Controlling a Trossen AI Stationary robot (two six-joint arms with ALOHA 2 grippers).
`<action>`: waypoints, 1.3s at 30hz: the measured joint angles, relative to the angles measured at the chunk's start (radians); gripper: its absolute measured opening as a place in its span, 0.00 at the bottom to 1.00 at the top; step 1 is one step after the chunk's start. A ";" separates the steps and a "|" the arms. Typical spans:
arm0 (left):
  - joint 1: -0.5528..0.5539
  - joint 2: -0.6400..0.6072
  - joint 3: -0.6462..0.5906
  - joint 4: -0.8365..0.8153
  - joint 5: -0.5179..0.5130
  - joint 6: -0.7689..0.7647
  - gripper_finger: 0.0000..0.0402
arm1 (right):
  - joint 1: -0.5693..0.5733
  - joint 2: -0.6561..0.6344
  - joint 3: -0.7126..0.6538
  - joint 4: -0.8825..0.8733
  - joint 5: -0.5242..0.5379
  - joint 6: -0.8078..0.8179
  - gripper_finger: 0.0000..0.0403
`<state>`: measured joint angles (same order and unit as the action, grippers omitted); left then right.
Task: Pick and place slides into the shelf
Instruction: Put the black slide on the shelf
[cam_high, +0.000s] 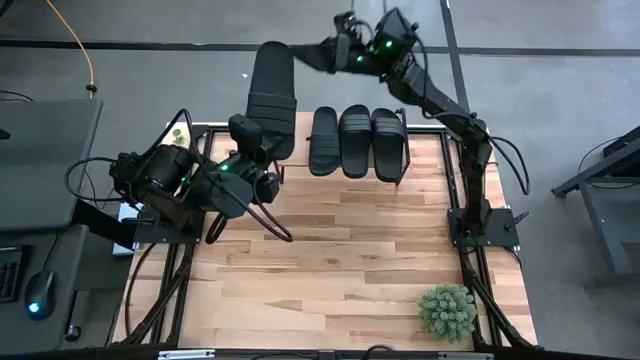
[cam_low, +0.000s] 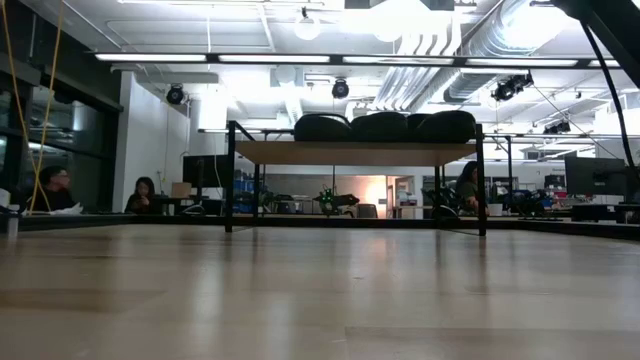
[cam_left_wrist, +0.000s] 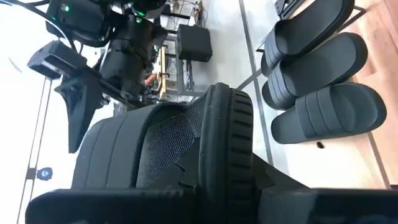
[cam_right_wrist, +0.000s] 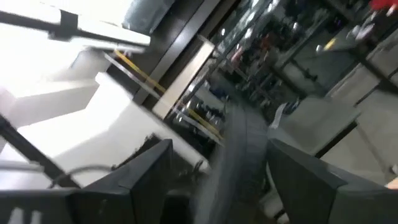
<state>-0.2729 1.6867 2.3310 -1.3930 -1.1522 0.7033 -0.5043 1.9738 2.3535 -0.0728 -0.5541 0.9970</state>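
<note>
the left claw (cam_high: 262, 150) is shut tight on the fourth slide (cam_high: 272, 98), a long, bendy black rubber shoe pointing away over the shelf (cam_high: 425, 160), with three ribbed slides (cam_high: 356, 140) in a row beside it, and the right claw (cam_high: 345, 45), open and empty, hangs at its far tip.

The left arm is folded low at the left side of the table, its left gripper (cam_high: 262, 150) reaching toward the far edge, fingers clamped on a slide (cam_high: 272, 95); the right arm stretches up from its base and bends left past the far edge, the right gripper (cam_high: 322, 52) meeting the same slide's far end.
</note>
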 joint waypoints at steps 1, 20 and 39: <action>0.000 0.000 0.000 -0.003 -0.002 -0.009 0.09 | -0.014 -0.002 0.000 0.005 -0.005 0.006 0.62; 0.153 -0.001 -0.001 -0.165 0.196 -0.281 0.05 | -0.071 -0.038 0.002 0.018 -0.035 0.001 0.63; 0.328 0.000 -0.032 0.042 0.491 -0.180 0.05 | -0.049 -0.045 0.002 0.024 -0.136 0.044 0.63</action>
<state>0.0553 1.6863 2.2993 -1.3507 -0.6612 0.5236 -0.5533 1.9293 2.3550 -0.0487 -0.6906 1.0408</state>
